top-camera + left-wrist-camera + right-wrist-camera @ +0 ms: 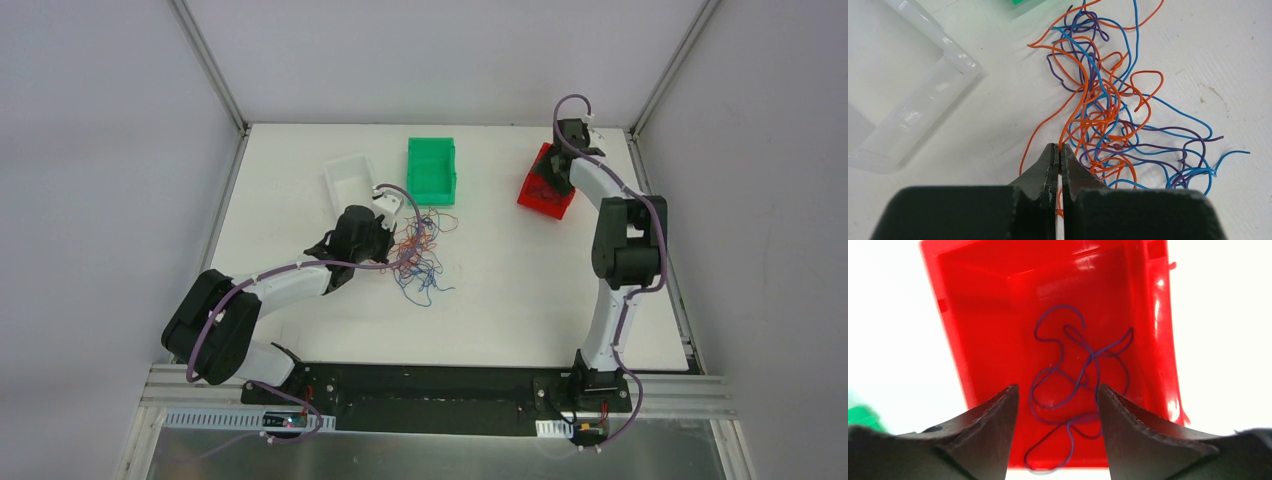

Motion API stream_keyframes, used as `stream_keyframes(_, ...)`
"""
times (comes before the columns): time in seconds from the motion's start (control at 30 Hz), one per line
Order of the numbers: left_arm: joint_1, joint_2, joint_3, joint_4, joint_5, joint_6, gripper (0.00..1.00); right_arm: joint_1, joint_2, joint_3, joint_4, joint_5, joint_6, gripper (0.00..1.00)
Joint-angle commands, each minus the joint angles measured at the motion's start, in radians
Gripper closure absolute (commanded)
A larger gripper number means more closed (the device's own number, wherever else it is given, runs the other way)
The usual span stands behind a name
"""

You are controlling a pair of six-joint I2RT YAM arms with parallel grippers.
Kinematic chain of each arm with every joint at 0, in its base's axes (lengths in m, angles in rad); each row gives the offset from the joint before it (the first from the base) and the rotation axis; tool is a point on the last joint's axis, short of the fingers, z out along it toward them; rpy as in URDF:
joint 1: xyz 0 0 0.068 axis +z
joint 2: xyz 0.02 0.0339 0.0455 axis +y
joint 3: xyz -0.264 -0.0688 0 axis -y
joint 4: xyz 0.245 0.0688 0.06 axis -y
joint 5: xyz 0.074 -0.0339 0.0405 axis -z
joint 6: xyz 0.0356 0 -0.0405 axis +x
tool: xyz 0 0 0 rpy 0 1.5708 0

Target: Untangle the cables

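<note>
On your left gripper point(1060, 150) the fingers are pressed together, pinching an orange strand point(1064, 134) at the left edge of the cables point(1108, 100) tangled on the table point(998, 125). Your right gripper point(1057, 388) hangs spread over the red bin point(973, 315). A purple strand point(1083, 360) lies inside, untouched.

A white table point(520, 300) carries three bins toward its far edge: a clear bin point(347, 178) at left, a green bin point(432, 170) in the middle, a red bin point(533, 196) at right. Tangled cables point(420, 255) lie just nearer, below the green one.
</note>
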Motion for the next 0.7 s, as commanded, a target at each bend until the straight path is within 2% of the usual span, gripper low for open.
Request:
stream_keyframes(0.0, 0.012, -0.027, 0.004, 0.021, 0.018, 0.025, 1.00, 0.000, -0.208, -0.041, 0.014, -0.047, -0.008, 0.37)
stream_keyframes(0.1, 0.011, -0.025, 0.008, 0.022, 0.029, 0.025, 1.00, 0.011, -0.304, -0.106, 0.018, -0.089, -0.021, 0.35)
stream_keyframes(0.2, 0.011, -0.019, 0.011, 0.020, 0.041, 0.022, 1.00, 0.049, -0.415, -0.196, 0.017, -0.098, -0.050, 0.28)
stream_keyframes(0.27, 0.011, -0.017, 0.011, 0.021, 0.042, 0.020, 1.00, 0.118, -0.484, -0.268, 0.023, -0.060, -0.080, 0.22)
stream_keyframes(0.33, 0.011, -0.016, 0.011, 0.021, 0.040, 0.019, 1.00, 0.197, -0.554, -0.366, 0.068, -0.048, -0.123, 0.19)
stream_keyframes(0.4, 0.011, -0.017, 0.010, 0.022, 0.039, 0.019, 1.00, 0.267, -0.617, -0.465, 0.132, -0.064, -0.133, 0.17)
stream_keyframes(0.57, 0.011, -0.022, 0.008, 0.031, 0.061, 0.018, 1.00, 0.374, -0.718, -0.708, 0.352, -0.221, -0.098, 0.17)
stream_keyframes(0.67, 0.011, -0.022, 0.003, 0.046, 0.089, 0.018, 1.00, 0.479, -0.724, -0.799, 0.480, -0.212, -0.114, 0.17)
